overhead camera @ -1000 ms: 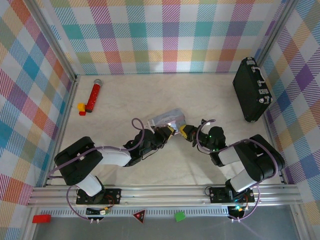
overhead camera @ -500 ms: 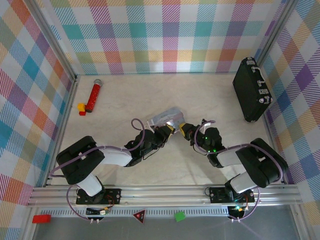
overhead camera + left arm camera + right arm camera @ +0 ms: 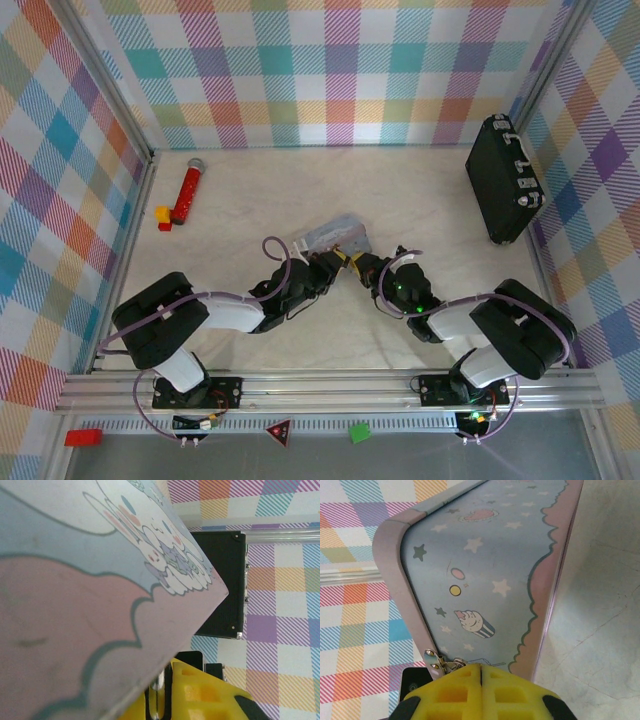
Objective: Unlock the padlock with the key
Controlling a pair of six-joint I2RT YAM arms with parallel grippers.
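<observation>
The pale blue cartoon tin (image 3: pixel 328 236) lies mid-table, with both grippers meeting at its near edge. My left gripper (image 3: pixel 328 263) reaches in from the left. In its wrist view, the left gripper (image 3: pixel 165 705) has its yellow fingers closed on a small dark thing with a shiny metal bar, the padlock (image 3: pixel 158 687), right under the tin (image 3: pixel 75 605). My right gripper (image 3: pixel 360 264) comes from the right. Its yellow fingers are pressed flat together at the right gripper (image 3: pixel 481 672), just beside the tin's metal hasp (image 3: pixel 436 659). The key is hidden.
A black briefcase (image 3: pixel 505 180) stands against the right wall. A red microphone-shaped toy (image 3: pixel 187 190) and small yellow and red blocks (image 3: pixel 162 217) lie at the far left. Checked walls enclose the pale table (image 3: pixel 420 200) on three sides.
My right gripper has slid left until it sits against the tin's near corner. The tin has shifted slightly. My left gripper has stayed where it was.
</observation>
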